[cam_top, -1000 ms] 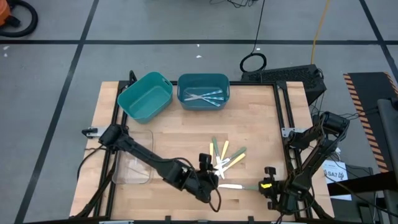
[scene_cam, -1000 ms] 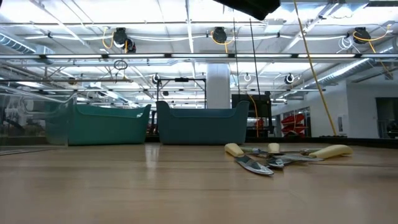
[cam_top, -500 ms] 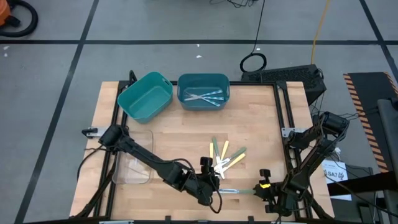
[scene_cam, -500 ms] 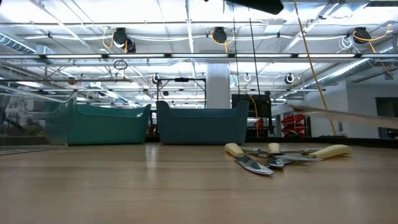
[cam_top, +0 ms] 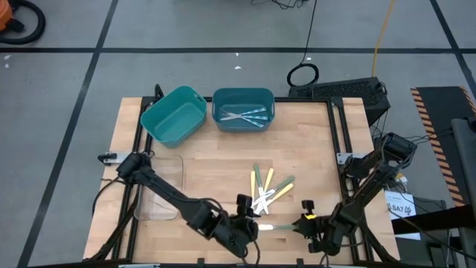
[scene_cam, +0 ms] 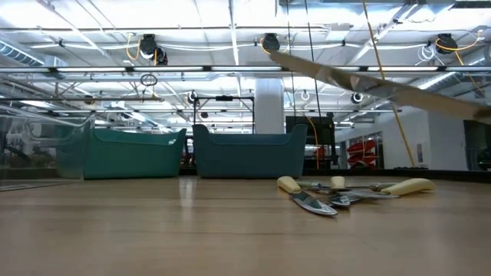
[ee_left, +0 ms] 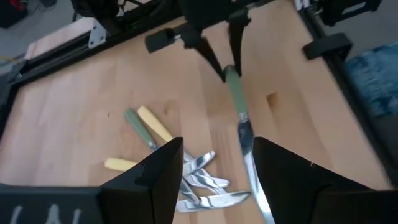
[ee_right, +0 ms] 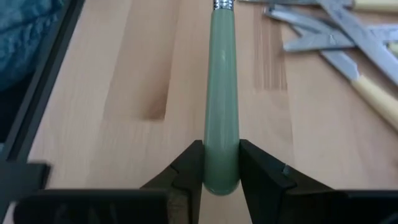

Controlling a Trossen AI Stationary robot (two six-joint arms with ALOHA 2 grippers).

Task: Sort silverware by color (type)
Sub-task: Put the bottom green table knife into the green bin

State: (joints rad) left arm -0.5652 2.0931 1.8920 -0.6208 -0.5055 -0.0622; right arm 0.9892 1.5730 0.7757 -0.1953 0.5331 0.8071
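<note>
Since the earlier frame the green-handled knife (ee_right: pixel 222 93) has risen — right gripper (ee_right: pixel 221 171) clamps its handle; blade lies between the spread-apart fingers (ee_left: pixel 158 171) of the left gripper (ee_left: pixel 214 165).

The green-handled knife (ee_left: pixel 239 118) has its blade tip cut off at the left wrist view's edge.

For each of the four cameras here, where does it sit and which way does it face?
High: overhead, straight down; both arms, teal bins.
Low: table height, level across; bins, cutlery pile.
Left wrist: past open left gripper toward the knife.
Right wrist: right gripper clamping green handle.
Shared: knife and pile.
</note>
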